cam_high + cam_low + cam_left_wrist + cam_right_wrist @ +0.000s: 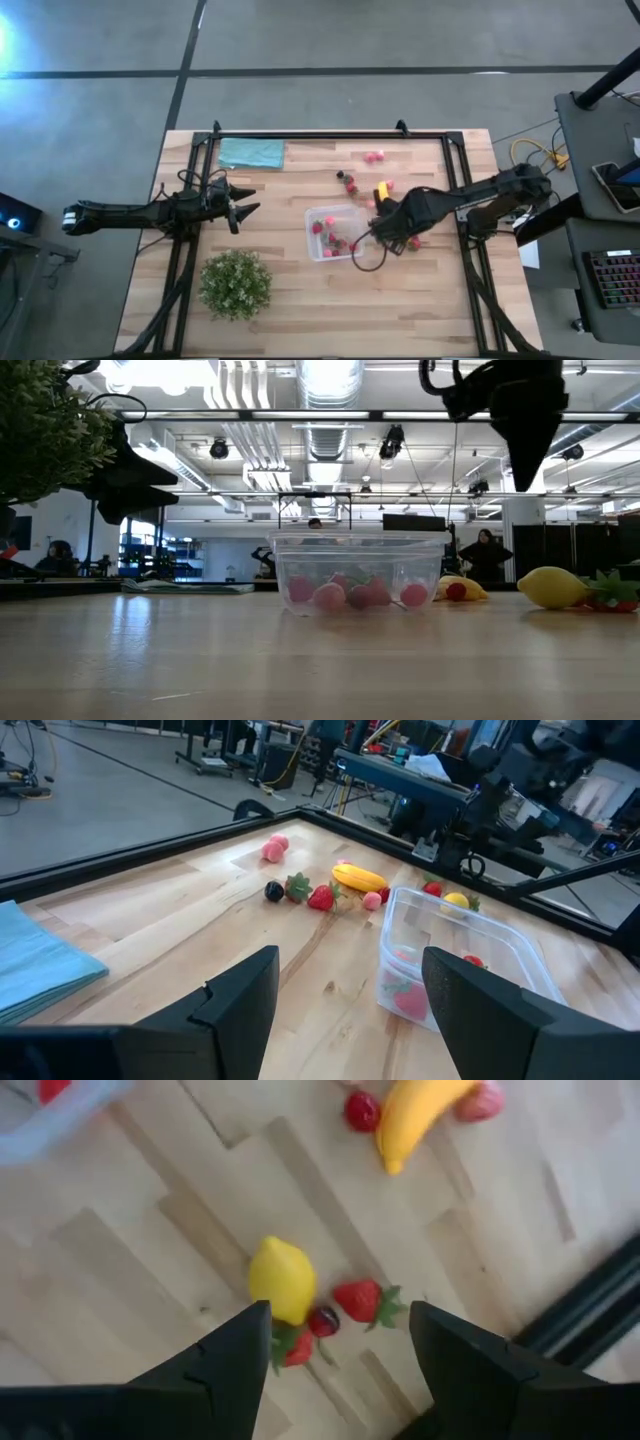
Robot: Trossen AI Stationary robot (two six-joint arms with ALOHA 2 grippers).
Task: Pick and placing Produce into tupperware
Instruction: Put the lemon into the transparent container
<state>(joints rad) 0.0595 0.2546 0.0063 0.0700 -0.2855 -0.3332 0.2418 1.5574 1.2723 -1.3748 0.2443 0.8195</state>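
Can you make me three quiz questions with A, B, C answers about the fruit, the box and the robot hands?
1. Where is the green plant?
A. near the left arm
B. inside the tupperware
C. on the teal cloth

2. What colour is the lemon?
A. blue
B. yellow
C. white

3. How is the right gripper?
A. shut on the banana
B. open and empty
C. shut on the cloth

Answers: 1 A, it stands on the table's left part, apart from the tupperware. 2 B, plainly yellow. 3 B, its fingers stand apart above the lemon.
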